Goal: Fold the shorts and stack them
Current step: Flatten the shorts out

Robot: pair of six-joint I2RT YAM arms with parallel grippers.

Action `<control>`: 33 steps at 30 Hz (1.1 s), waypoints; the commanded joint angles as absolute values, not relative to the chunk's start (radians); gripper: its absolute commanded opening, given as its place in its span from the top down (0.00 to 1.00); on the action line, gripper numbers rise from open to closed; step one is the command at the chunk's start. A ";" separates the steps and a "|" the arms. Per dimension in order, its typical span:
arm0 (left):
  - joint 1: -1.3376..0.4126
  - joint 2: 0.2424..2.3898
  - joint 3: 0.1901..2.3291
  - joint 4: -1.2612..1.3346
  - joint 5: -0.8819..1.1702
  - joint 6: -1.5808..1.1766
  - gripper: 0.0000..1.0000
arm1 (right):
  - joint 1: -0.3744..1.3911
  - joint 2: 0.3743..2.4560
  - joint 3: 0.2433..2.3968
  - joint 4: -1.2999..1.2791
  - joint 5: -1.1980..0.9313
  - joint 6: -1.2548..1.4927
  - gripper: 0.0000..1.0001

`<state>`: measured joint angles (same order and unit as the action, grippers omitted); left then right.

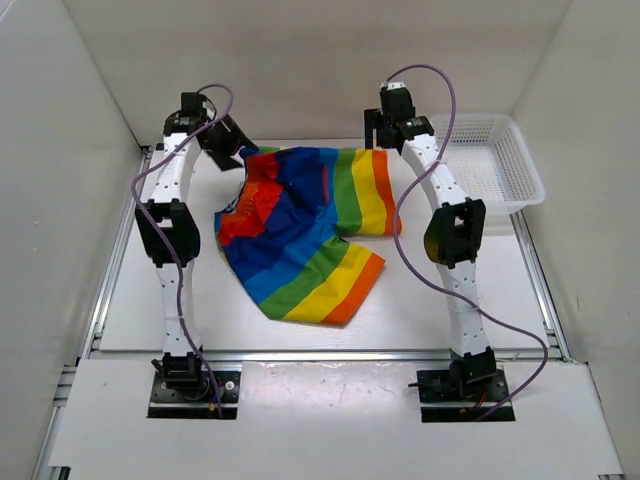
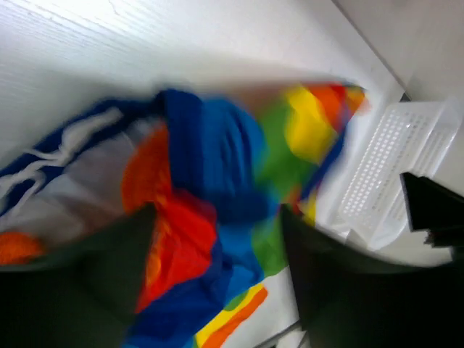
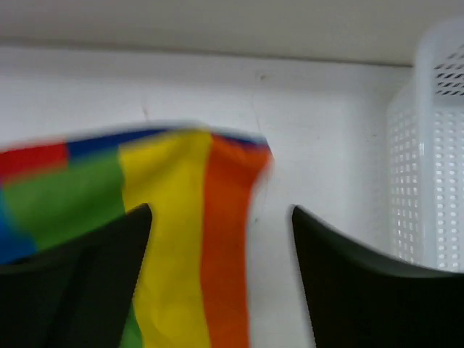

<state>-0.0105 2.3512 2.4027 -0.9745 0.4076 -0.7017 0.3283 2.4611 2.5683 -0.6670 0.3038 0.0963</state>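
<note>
- The left tool [image 1: 228,140] hangs at the upper left of the overhead view, over the far left corner of the shorts [image 1: 300,230].
- In its own wrist view the two dark fingers [image 2: 109,283] stand apart with nothing pinched between them, so this tool is released. The striped cloth lies below the gap.
- That view is blurred. At its left edge a dark blue hem with a white cord on it shows, with red and orange folds beside it.
- The shorts lie crumpled on the white tabletop [image 1: 200,320], in the middle of the overhead frame between the two arms.
- A red and orange patch sits at their left and dark blue runs across the middle. One leg reaches toward lower centre in blue, green, yellow and orange. Another part spreads to the upper right in green, yellow and orange.
- The right tool [image 1: 388,125] hangs right of centre at the top, over the far right edge of the shorts.
- In its wrist view the fingers [image 3: 94,275] are spread wide, released, with the yellow and orange stripes between them. Whether they touch the cloth I cannot tell.
- A white mesh basket [image 1: 495,160] stands on the tabletop at the upper right, near the right arm and apart from the shorts.
</note>
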 commanded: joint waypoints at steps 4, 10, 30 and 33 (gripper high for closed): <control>0.034 2.232 2.415 -0.948 0.430 -0.643 0.00 | 0.333 2.170 2.341 -0.624 0.198 0.215 0.09; 0.094 1.929 1.953 -0.959 0.183 -0.606 0.39 | 0.414 1.861 1.841 -0.600 0.146 0.249 0.19; 0.143 2.141 1.666 -0.907 0.144 -0.545 0.42 | 0.712 1.586 1.104 -0.589 -0.239 0.526 0.11; 0.132 2.166 1.678 -0.916 0.144 -0.545 0.89 | 0.744 1.640 1.127 -0.589 -0.250 0.526 0.10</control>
